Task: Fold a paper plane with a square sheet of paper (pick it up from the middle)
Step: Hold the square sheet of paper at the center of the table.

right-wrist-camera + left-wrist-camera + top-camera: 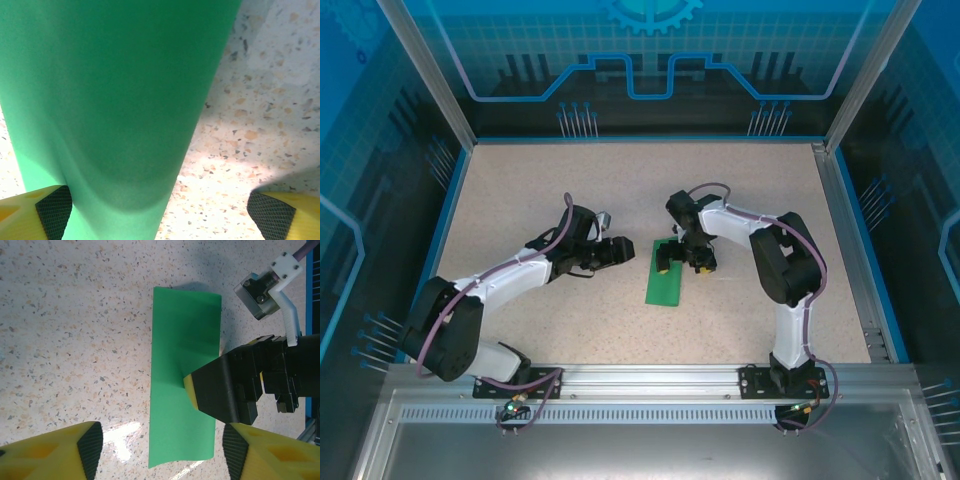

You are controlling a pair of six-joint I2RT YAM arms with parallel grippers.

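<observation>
The green sheet of paper point(667, 285) lies mid-table as a narrow rectangle, apparently folded in half lengthwise; one end lifts slightly off the table point(182, 460). My right gripper point(682, 266) stands open over its far end, one yellow-and-black finger point(220, 390) pressing on the paper's edge, the other off it. In the right wrist view the paper point(115, 100) bulges up beside the left pad point(52, 210), and the right gripper point(162, 215) straddles only its right edge. My left gripper point(628, 250) hovers open just left of the sheet point(182, 340); the left gripper point(162, 450) holds nothing.
The speckled tabletop point(540, 190) is bounded by a blue rim and metal frame posts point(845, 230). Bare table surrounds the sheet on all sides. Both arm bases sit on the rail point(650, 378) at the near edge.
</observation>
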